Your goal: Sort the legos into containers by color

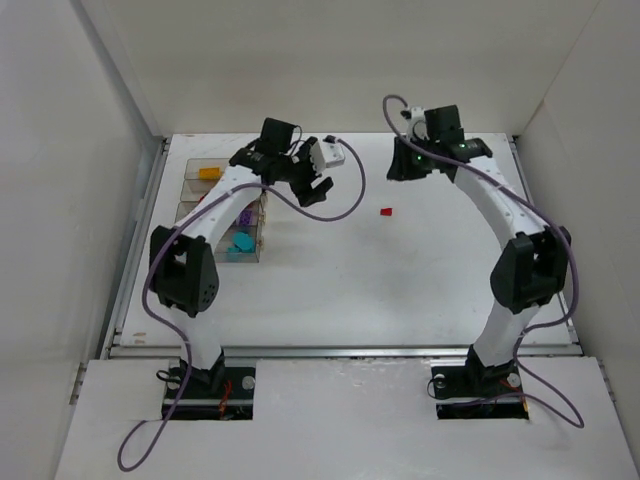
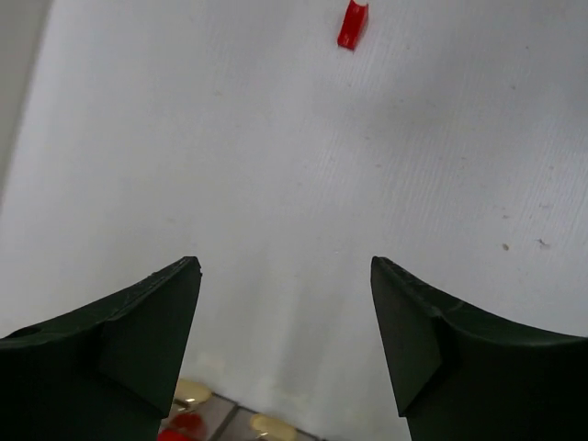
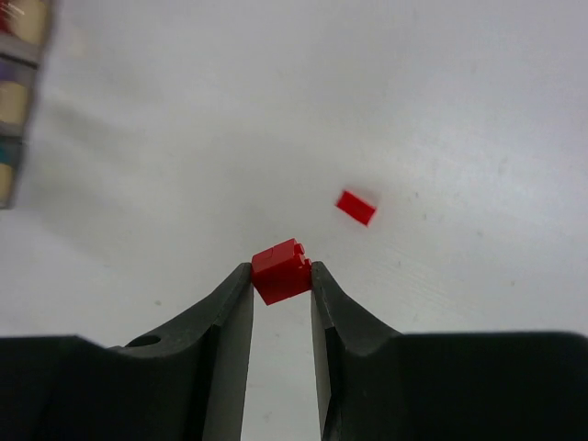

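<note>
One white table (image 1: 400,290) bears clear containers (image 1: 190,178) at left, holding yellow, purple and cyan legos (image 1: 240,243). Left gripper (image 2: 285,266) hangs wide open, empty, near them; right gripper (image 3: 281,276) pinches a red lego (image 3: 281,269), a second red lego (image 3: 356,207) lying beyond.

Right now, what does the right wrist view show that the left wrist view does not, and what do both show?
Only the right wrist view: the right gripper shut on a red lego, pinched between its fingertips.
Only the left wrist view: the left gripper, open, nothing between its fingers.
Both: a second red lego lying loose on the white table, and a bit of the containers at the frame's edge, blurred in the right wrist view.
</note>
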Controlling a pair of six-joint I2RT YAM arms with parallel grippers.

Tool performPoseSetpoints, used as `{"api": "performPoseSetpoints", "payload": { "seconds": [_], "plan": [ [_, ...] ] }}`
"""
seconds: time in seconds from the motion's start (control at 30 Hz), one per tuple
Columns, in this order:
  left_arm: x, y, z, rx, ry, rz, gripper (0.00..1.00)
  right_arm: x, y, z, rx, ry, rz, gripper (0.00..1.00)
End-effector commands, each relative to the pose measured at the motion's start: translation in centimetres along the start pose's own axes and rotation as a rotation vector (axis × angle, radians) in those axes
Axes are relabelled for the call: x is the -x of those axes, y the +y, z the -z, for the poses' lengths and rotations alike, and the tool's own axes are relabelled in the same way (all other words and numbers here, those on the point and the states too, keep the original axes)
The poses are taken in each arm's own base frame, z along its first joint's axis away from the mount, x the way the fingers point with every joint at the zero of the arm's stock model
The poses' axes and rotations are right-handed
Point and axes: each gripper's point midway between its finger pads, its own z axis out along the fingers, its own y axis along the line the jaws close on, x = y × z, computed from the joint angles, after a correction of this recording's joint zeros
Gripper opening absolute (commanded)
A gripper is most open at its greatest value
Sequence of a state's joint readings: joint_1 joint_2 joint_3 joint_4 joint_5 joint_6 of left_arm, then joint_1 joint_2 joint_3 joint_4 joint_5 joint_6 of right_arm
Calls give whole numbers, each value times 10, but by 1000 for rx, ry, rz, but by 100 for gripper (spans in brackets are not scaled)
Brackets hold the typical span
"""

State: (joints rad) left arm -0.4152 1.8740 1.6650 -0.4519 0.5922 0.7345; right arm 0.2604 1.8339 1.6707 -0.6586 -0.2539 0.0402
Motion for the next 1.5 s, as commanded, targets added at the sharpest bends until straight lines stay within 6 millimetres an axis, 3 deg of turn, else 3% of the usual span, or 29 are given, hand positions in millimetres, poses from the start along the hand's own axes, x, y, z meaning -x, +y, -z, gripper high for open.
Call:
{"api": "performPoseSetpoints", "payload": {
  "seconds": [0.0,0.03,0.07,0.13,0.17,0.2,0.27,0.3,0.37,0.4,0.53,0.7,0.93,1.27,1.47],
  "plan": [
    [68,-7,73,56,-147,-385,73,67,46,71,162,-199,2,0],
    [83,-2,81,105,-189,-449,74,83,56,87,193,-248,8,0],
    [81,-1,83,134,-194,-473,75,94,65,100,229,-286,-6,0],
    [107,-1,108,235,-266,-551,79,107,84,118,315,-330,-7,0],
    [132,2,118,315,-343,-623,80,110,91,126,344,-342,-38,0],
    [124,0,113,342,-339,-630,81,118,96,131,365,-366,-41,0],
    [161,-12,141,457,-476,-737,84,120,111,143,447,-373,-38,0],
    [151,-16,136,465,-479,-751,86,124,119,155,486,-402,-48,0],
    [165,-31,147,488,-540,-792,88,117,137,164,582,-391,-40,0],
    [170,-30,151,506,-557,-804,88,117,143,177,607,-410,-37,0],
    [180,-44,153,502,-605,-819,86,110,180,201,749,-438,20,0],
    [192,-57,156,505,-646,-861,73,97,214,207,843,-401,33,0],
    [193,-70,149,448,-674,-881,65,89,234,196,878,-356,31,0],
    [197,-79,160,459,-699,-896,35,80,233,182,863,-323,1,0],
    [193,-79,165,474,-694,-881,37,78,230,177,843,-316,-15,0]
  ]
}}
